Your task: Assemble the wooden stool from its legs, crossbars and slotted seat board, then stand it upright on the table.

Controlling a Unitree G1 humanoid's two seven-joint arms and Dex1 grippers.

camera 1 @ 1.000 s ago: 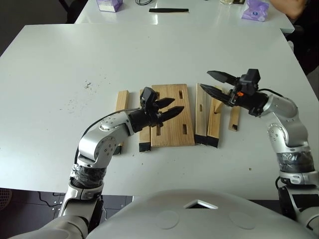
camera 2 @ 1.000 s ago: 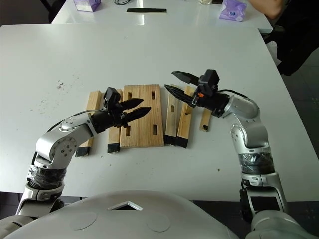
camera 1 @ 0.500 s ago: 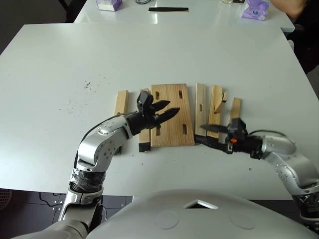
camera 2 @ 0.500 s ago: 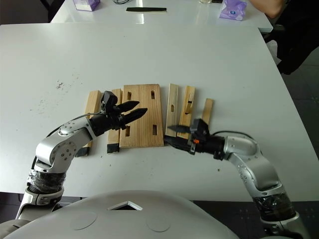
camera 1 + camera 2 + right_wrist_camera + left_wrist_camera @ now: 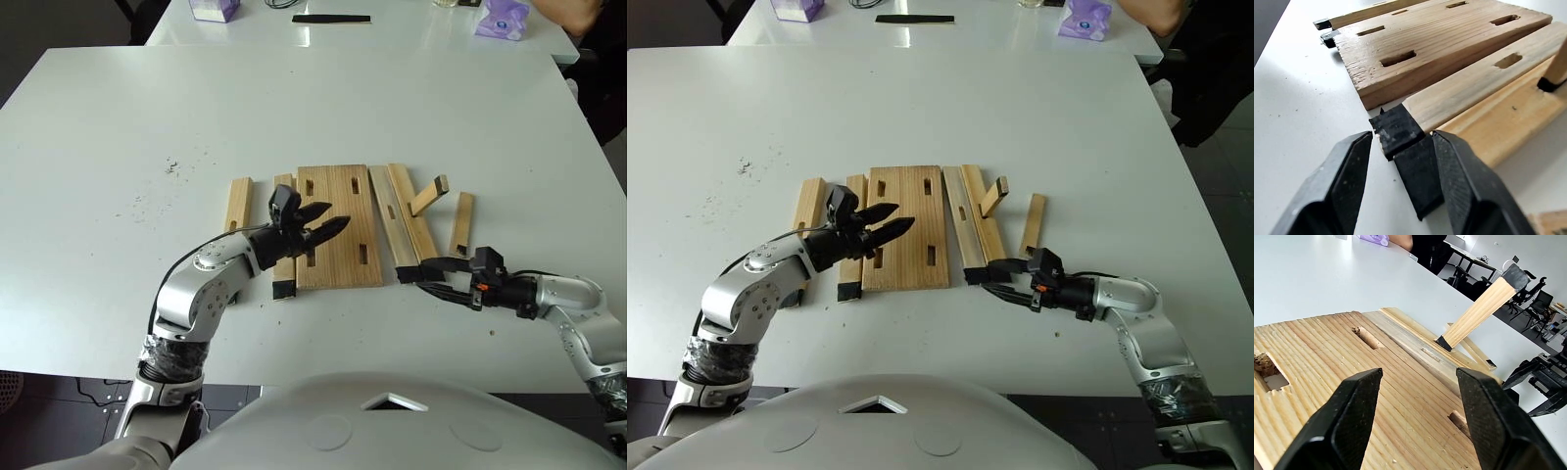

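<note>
rough-grained wooden seat board and legs, smooth glossy table.

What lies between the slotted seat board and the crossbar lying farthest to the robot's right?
Two slotted legs lie side by side there, and a short crossbar rests tilted on the outer one, as the left eye view shows.

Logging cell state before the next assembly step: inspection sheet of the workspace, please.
Surface: white table, dark specks left of the parts.
Job's things: seat board flat; two legs left of it, two black-capped legs right; short crossbars farther right.
Clutter: nothing seen besides the specks.
Grippers: left gripper open over the seat board; right gripper open, astride a leg's black cap.
Cables: black cable on the far table.
Surroundings: far table with purple boxes, black bar.
</note>
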